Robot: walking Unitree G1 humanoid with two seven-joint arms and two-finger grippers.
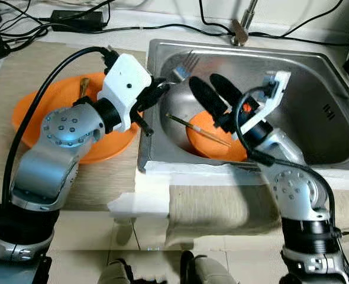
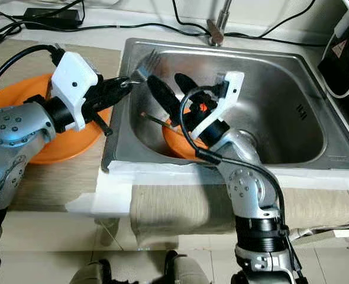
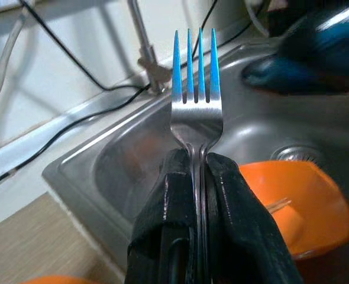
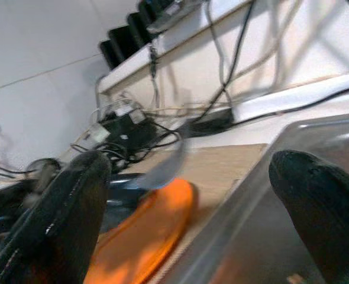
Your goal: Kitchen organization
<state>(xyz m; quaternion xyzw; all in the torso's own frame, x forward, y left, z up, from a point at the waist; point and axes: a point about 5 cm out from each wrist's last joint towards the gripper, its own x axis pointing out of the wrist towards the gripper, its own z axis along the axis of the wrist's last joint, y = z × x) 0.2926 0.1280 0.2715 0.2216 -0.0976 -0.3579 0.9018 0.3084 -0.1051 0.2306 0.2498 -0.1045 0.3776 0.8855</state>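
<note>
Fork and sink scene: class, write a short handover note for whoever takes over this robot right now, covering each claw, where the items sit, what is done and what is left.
Left claw: shut on the fork, tines out over the sink's left rim.
Right claw: open, holding nothing, raised above the orange bowl in the sink.
A chopstick-like utensil lies across that bowl.
The orange plate sits on the counter left of the sink, with another utensil on it.
Done: fork picked up.
Left: likely place the fork, then deal with the bowl and remaining utensils.
</note>
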